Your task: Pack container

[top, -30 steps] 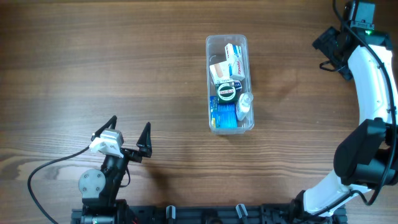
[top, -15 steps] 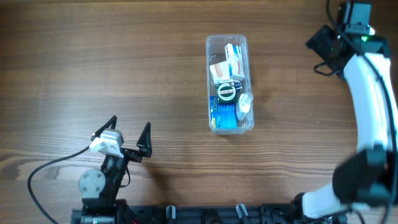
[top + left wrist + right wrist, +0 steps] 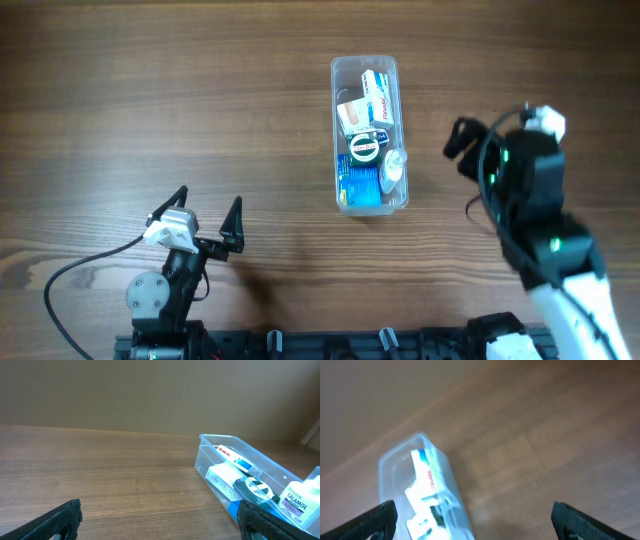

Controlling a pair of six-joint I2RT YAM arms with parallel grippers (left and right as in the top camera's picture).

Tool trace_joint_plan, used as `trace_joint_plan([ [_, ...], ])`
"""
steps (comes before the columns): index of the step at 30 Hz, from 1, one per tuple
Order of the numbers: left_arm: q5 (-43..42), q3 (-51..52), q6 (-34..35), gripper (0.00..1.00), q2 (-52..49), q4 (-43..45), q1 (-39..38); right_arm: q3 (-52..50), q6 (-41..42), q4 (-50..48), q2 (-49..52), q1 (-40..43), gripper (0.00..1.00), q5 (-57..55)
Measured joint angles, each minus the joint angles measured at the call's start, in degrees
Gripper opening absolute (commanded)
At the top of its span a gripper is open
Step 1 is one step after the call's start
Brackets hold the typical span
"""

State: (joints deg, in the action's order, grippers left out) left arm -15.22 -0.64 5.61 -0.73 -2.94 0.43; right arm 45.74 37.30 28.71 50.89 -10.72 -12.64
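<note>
The container is a clear plastic tub lying lengthwise at the table's middle. It holds a white box, a beige box, a round dark tin, a blue box and a small white bottle. My left gripper is open and empty near the front edge, far left of the tub. My right gripper is open and empty, blurred, just right of the tub. The tub also shows in the left wrist view and in the right wrist view.
Bare wooden table surrounds the tub. The left arm's cable trails along the front left. The right arm's white link stands at the front right.
My right arm has swung from the far right back corner down and left, so its gripper is now close beside the tub. The left arm and tub have not moved.
</note>
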Motion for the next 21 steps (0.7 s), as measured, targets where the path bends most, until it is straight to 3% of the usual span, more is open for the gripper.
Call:
trace_joint_plan([
  [4,0.22,0.0,0.0,1.0,0.02,0.0,0.0,-19.39,-0.26,-19.8,-14.51,0.0,1.0,1.07],
  [8,0.37,0.0,0.0,1.0,0.0,-0.02,0.0,-34.62,-3.76,-31.04,-26.53,0.55,1.0,5.35],
  [14,0.37,0.0,0.0,1.0,0.0,-0.04,0.0,-40.17,-16.81,-31.93,-39.58,7.15,1.0,19.96],
  [21,0.37,0.0,0.0,1.0,0.0,-0.04,0.0,-42.01,-21.64,-30.03,-44.78,11.58,1.0,26.8],
])
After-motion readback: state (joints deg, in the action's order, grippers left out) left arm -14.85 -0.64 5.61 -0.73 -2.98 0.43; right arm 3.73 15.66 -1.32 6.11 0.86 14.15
